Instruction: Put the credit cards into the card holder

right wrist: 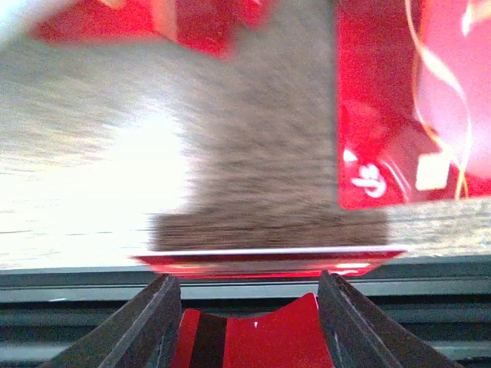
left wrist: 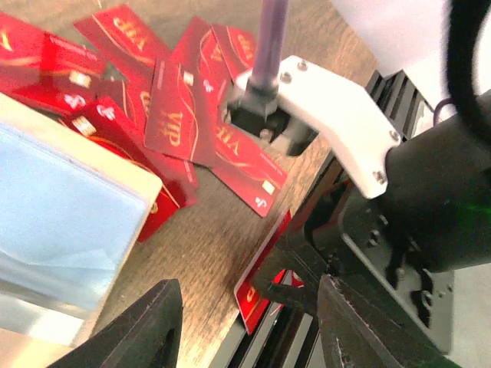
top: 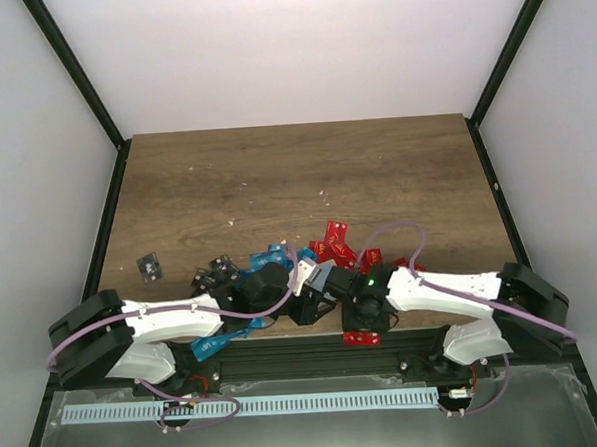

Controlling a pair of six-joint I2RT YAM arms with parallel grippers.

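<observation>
Red credit cards [left wrist: 184, 100] lie fanned on the wooden table, with blue [top: 271, 256] and black [top: 149, 266] ones further left. The pale beige card holder [left wrist: 69, 222] lies beside my left gripper [left wrist: 249, 295], which is open and empty. Down at the table's front edge, my right gripper [right wrist: 247, 291] is shut on a red card [right wrist: 261, 341] that bows between its fingers. A second red card [right wrist: 268, 259] overhangs the edge just beyond it. In the top view both grippers meet near the front centre, left [top: 311, 301] and right [top: 358, 328].
The black front rail [top: 305, 355] runs just below the table edge, under the right gripper. A purple cable [left wrist: 270, 38] and the right arm's white link [left wrist: 330, 107] cross close in front of the left wrist camera. Dark frame posts [top: 75, 70] flank the table.
</observation>
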